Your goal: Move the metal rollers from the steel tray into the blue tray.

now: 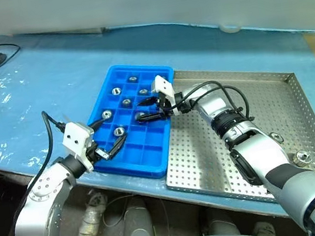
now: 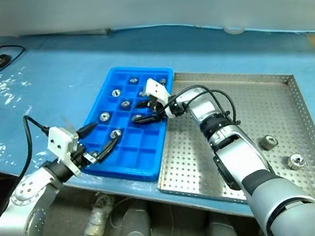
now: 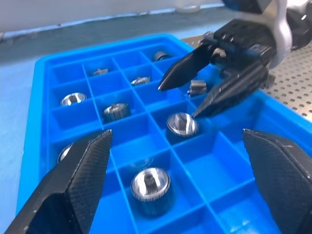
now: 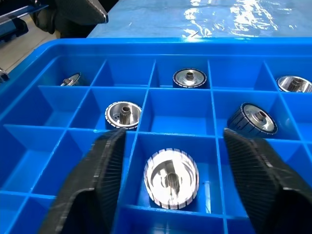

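Bench [image 1: 44, 75]: blue-covered, carrying both trays side by side.
Rollers [image 4: 171, 179]: one lying in a compartment directly between the right fingers, seven or so more spread through other compartments; two left on the steel tray [image 1: 297, 103] toward 4 o'clock.
Blue tray [image 1: 99, 106]: at 9 o'clock of the steel tray, rims touching or nearly so.
Right end effector [image 1: 147, 110]: released, jaws spread either side of the roller, not touching it.
Left end effector [image 1: 110, 138]: released and empty, hovering at the blue tray's near-left edge.
Risk: fingers sit low among the dividers, so lifting out askew could snag a wall or flick the roller into a neighbouring compartment.
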`<control>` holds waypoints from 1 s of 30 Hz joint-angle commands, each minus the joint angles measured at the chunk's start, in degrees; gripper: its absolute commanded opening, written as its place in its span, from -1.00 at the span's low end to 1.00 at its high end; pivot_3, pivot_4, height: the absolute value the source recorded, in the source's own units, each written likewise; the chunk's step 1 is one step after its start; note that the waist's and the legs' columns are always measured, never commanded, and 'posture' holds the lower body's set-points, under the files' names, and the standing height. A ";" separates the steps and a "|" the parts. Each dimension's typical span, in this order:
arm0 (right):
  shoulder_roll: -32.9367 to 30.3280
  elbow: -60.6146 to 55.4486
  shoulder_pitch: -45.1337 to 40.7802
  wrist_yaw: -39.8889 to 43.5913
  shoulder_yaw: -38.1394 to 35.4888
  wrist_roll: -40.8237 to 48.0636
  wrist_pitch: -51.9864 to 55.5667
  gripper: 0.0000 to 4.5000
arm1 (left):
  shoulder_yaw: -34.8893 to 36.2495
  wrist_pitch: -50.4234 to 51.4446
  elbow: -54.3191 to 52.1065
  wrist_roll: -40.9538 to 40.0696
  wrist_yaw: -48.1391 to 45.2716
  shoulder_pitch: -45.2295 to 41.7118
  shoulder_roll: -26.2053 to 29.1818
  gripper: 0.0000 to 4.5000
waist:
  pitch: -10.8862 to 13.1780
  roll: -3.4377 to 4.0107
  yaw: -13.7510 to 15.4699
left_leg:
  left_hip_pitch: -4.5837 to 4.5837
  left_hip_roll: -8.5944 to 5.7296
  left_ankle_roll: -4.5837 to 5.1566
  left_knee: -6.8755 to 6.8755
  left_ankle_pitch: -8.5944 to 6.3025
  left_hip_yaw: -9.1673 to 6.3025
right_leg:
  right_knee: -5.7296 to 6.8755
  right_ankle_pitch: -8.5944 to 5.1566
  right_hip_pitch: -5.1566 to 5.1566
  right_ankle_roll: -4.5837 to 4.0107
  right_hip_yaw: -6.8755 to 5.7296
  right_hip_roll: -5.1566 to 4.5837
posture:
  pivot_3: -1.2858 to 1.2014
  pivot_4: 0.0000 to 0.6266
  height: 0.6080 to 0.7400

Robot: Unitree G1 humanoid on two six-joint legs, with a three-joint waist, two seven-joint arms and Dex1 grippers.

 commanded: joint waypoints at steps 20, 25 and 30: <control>-24.00 -46.84 32.23 -14.86 -18.60 5.51 23.72 0.90 | -16.06 -11.65 33.88 1.70 -20.69 -28.77 -6.72 1.00 | -0.01 0.02 -9.73 | 0.34 -0.10 -0.36 0.02 0.25 0.17 | 0.05 0.04 0.08 0.05 0.35 0.08 | -0.07 -0.52 1.00; -27.50 -52.50 40.09 -18.05 -23.89 7.35 27.86 0.90 | -17.77 -14.48 40.31 2.50 -24.38 -32.94 -9.79 1.00 | -0.01 0.01 -12.07 | 0.49 -0.13 -0.22 0.02 0.17 0.41 | 0.01 0.05 0.11 0.08 0.56 0.06 | -0.13 -0.52 1.00; -27.98 -56.82 45.00 -19.84 -26.65 9.92 31.34 0.90 | -18.33 -16.20 43.94 3.33 -26.44 -35.04 -11.72 1.00 | -0.01 0.01 -13.72 | 0.62 -0.12 -0.01 0.02 0.04 0.57 | -0.01 0.05 0.14 0.08 0.66 0.05 | -0.18 -0.52 1.00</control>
